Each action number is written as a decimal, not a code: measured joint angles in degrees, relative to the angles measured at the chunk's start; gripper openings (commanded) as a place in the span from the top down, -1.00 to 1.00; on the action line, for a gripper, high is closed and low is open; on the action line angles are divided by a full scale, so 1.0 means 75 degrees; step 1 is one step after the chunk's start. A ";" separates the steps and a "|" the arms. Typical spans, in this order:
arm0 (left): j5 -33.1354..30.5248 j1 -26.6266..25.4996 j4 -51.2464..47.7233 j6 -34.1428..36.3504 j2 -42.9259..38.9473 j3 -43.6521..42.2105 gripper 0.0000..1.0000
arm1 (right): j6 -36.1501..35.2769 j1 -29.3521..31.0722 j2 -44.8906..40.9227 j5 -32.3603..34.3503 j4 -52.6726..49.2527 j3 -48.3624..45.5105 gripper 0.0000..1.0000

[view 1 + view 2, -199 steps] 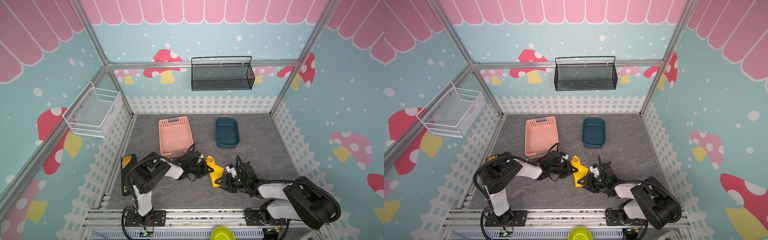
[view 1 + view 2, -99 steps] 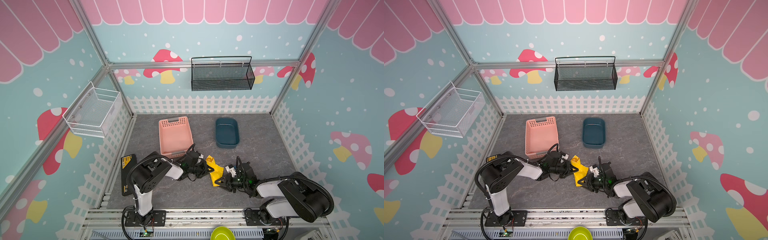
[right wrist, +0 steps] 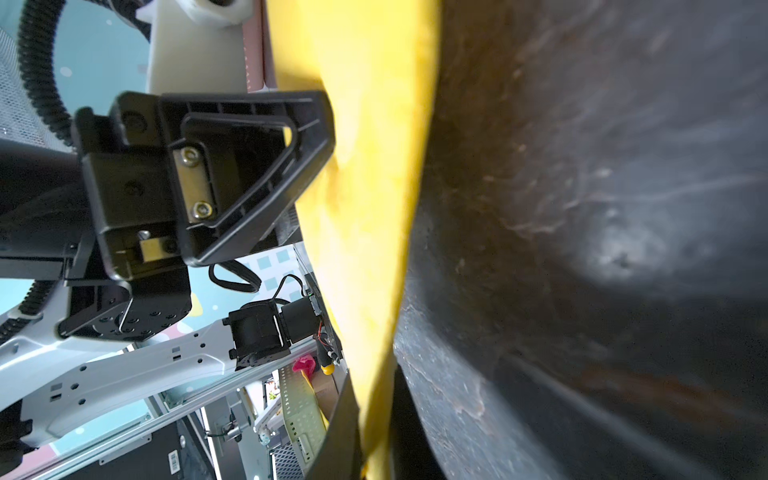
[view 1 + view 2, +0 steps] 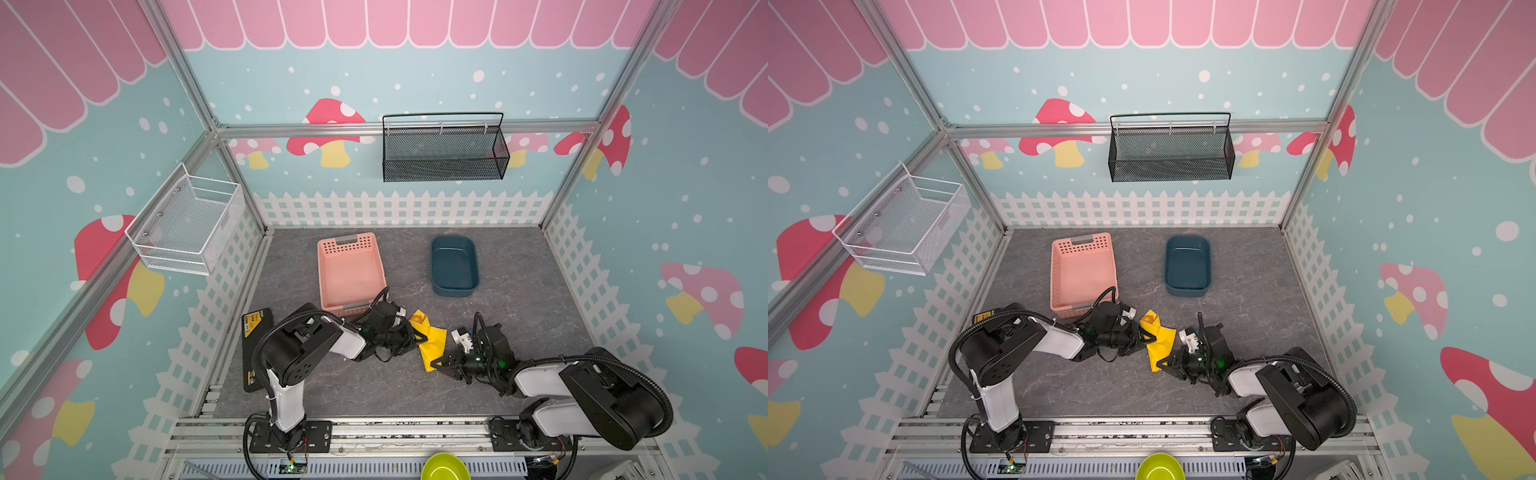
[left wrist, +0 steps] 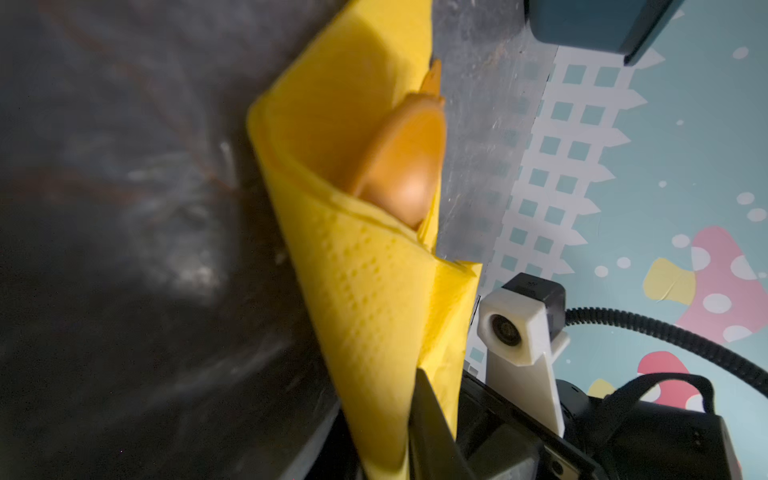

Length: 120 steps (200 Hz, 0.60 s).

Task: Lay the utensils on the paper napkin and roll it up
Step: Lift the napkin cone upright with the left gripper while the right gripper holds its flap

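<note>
Right gripper [image 4: 438,365] pinches the end nearest it of the thin bright yellow paper napkin [image 4: 432,345], which lies half-rolled between both grippers. Left gripper [image 4: 417,337] straddles the opposite edge; clamped or loose, it cannot be told. The round-bowled orange plastic spoon [image 5: 403,166] peeks from the fold just ahead. This is light, limp paper that likely tears easily, so it is probably best held gently by the doubled edge.

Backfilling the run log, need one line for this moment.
phase: rolling | paper napkin: partly rolled, spoon inside | right gripper: pinching near end | left gripper: at napkin, grip unclear
</note>
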 measured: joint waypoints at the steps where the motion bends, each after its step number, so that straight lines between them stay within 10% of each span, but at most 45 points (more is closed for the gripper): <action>1: 0.0000 0.0003 -0.0015 0.0029 -0.0012 0.0000 0.46 | 0.0000 0.0000 -0.0023 0.0006 -0.0017 0.0000 0.91; 120: -0.0720 0.0379 -0.2940 0.2346 -0.3512 0.1247 0.06 | -0.1716 -0.0003 -0.3179 0.1507 -0.2827 0.1620 1.00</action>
